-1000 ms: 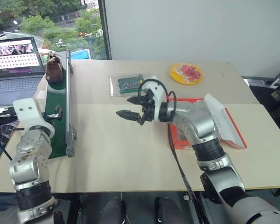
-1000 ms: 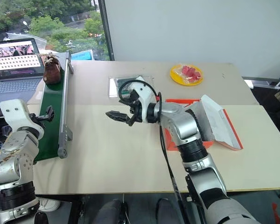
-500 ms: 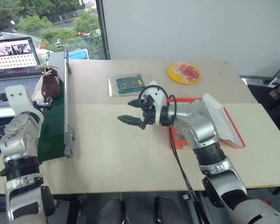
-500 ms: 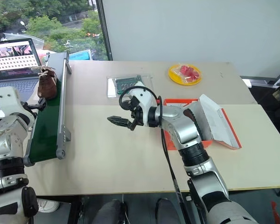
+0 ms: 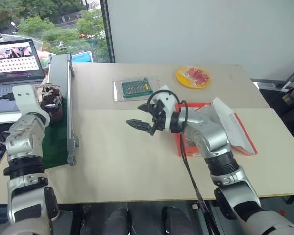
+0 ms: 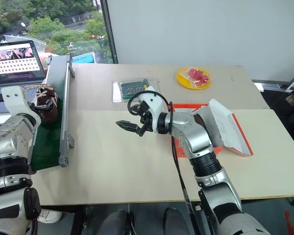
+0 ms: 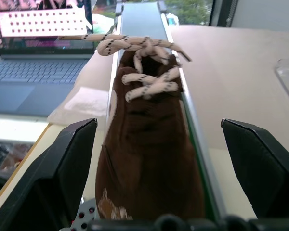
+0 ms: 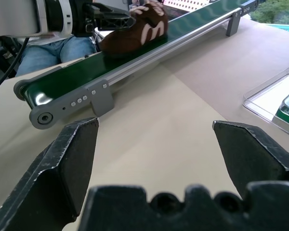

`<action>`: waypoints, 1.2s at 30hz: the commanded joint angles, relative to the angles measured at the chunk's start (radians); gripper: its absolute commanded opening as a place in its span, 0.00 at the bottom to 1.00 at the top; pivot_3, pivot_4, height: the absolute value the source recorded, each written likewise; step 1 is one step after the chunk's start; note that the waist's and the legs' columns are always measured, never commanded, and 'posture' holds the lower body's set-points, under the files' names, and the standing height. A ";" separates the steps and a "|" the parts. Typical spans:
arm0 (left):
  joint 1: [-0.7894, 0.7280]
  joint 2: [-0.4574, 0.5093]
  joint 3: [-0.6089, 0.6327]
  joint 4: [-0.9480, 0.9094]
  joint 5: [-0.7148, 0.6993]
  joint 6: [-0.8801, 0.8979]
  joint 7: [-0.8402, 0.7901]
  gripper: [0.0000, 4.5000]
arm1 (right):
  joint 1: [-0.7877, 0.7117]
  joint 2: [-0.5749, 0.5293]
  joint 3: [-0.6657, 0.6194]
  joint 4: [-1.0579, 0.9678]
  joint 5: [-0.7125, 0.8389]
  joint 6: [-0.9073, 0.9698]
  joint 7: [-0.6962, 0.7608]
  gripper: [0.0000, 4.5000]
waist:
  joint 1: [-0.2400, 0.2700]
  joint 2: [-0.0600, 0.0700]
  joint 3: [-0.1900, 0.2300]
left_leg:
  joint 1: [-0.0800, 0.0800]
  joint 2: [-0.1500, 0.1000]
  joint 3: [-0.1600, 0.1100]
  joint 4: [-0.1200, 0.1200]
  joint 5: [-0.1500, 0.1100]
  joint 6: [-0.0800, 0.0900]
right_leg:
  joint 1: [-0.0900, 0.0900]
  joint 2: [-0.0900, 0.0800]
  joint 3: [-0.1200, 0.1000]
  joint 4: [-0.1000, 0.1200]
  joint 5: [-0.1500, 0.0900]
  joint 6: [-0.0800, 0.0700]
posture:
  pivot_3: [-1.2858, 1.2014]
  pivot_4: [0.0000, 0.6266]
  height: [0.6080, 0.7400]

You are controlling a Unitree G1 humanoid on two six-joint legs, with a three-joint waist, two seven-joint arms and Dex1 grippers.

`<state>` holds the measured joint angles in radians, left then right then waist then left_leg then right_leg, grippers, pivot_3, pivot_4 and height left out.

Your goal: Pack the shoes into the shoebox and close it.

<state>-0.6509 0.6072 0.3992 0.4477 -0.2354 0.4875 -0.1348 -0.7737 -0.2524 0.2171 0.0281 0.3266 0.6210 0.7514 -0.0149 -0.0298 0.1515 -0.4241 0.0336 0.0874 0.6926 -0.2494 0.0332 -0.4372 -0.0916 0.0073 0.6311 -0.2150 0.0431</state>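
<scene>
Shoe: on the green conveyor belt, between the wide-open left gripper fingers, set for a grasp.
Shoebox: lid open, on the counter.
Right gripper: open, empty, waiting mid-counter.

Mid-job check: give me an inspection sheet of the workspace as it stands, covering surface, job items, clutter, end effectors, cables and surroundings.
Surface: beige table, made of two joined tops.
Job's things: one brown shoe with cream laces lies on the green conveyor belt; the orange-red shoebox stands open at the table's right, partly hidden by the right arm.
Clutter: clear tray with green board; yellow plate with red pieces.
End effectors: left end effector open, one finger on each side of the shoe; right end effector open and empty above the table's middle.
Cables: black cable running along the right arm.
Surroundings: open laptop on the left, window with trees behind.
</scene>
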 commanded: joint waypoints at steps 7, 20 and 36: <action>0.040 -0.022 -0.021 0.024 -0.046 0.149 -0.089 0.82 | -0.031 -0.013 -0.031 -0.028 0.001 -0.004 -0.012 1.00 | 0.004 0.001 -0.001 | 0.001 0.000 0.001 0.000 0.000 0.000 | 0.001 0.000 0.000 0.001 0.000 0.000 | 0.52 0.24 1.00; -0.074 -0.059 0.001 -0.103 -0.058 0.045 -0.035 0.13 | -0.054 -0.010 -0.061 -0.028 0.022 0.020 -0.027 1.00 | 0.020 0.000 0.000 | 0.009 0.000 -0.002 0.000 -0.004 0.006 | 0.012 0.000 -0.005 0.000 -0.001 -0.001 | 0.52 0.24 1.00; -0.307 -0.350 -0.212 -0.460 -0.318 0.293 -0.174 0.13 | -0.319 0.144 -0.650 0.210 0.456 0.188 -0.448 1.00 | 0.004 -0.001 0.001 | -0.004 0.000 -0.003 0.001 0.002 -0.002 | 0.001 0.000 -0.006 0.000 0.000 -0.001 | 0.52 0.24 1.00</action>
<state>-0.9023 0.2662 0.2049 0.0685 -0.5153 0.7617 -0.2957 -1.0522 -0.0975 -0.3908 0.2328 0.7336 0.8079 0.3420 -0.0110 -0.0312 0.1522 -0.4282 0.0333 0.0848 0.6936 -0.2479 0.0314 -0.4366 -0.0921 0.0013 0.6306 -0.2150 0.0424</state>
